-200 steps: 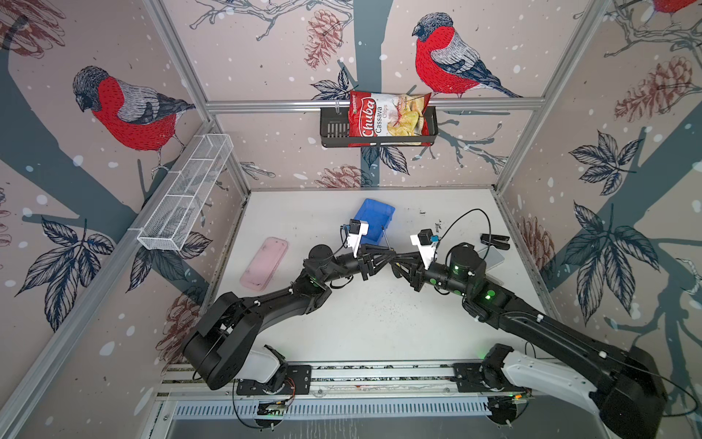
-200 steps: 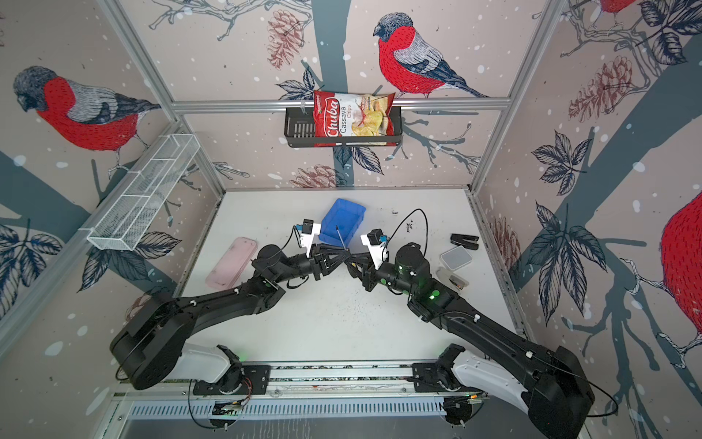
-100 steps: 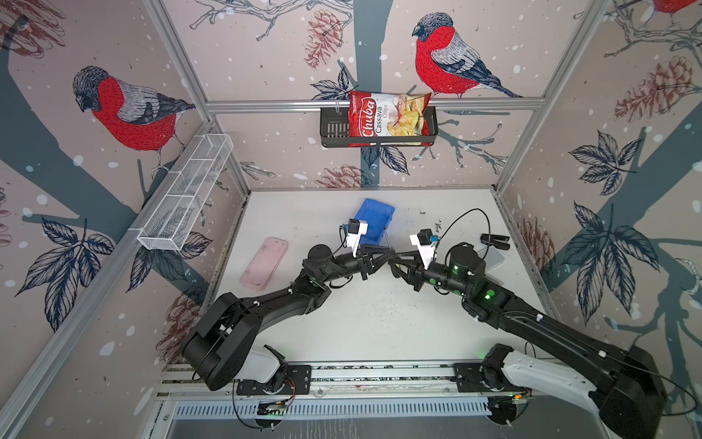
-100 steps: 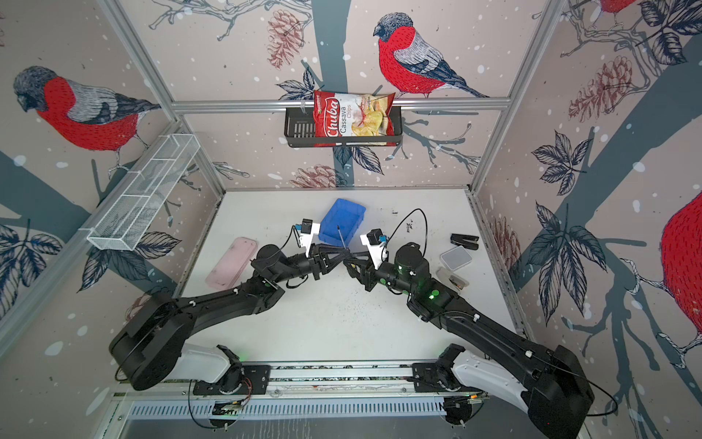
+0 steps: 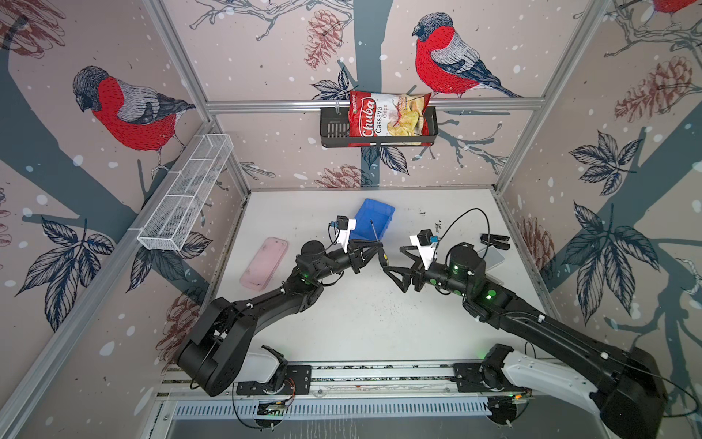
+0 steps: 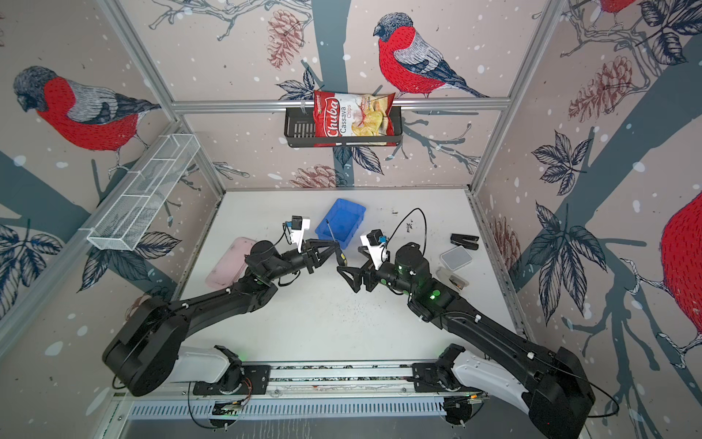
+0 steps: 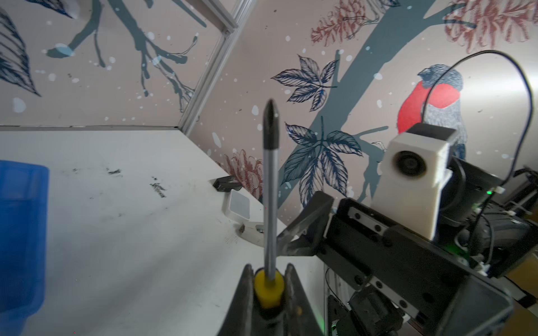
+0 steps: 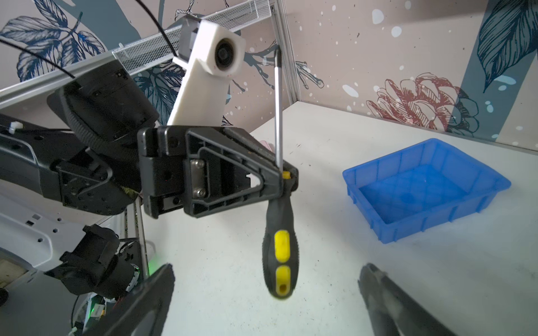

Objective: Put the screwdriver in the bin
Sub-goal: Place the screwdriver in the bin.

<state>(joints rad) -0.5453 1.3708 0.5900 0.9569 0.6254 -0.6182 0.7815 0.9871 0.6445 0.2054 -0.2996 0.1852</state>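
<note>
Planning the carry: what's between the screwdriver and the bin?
Only bare table between the screwdriver and the bin, seen in the right wrist view.

In the left wrist view the picture's edge is cutting off most of the bin (image 7: 20, 232), and the left gripper (image 7: 269, 269) is hiding the screwdriver (image 7: 270, 203) handle below its yellow collar. In the right wrist view the fingers (image 8: 145, 299) of the right gripper (image 8: 268, 267) are showing blurred and running off the picture's edge, with their bases out of frame

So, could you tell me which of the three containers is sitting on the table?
The blue bin; the black basket and white wire basket are wall-mounted.
</note>
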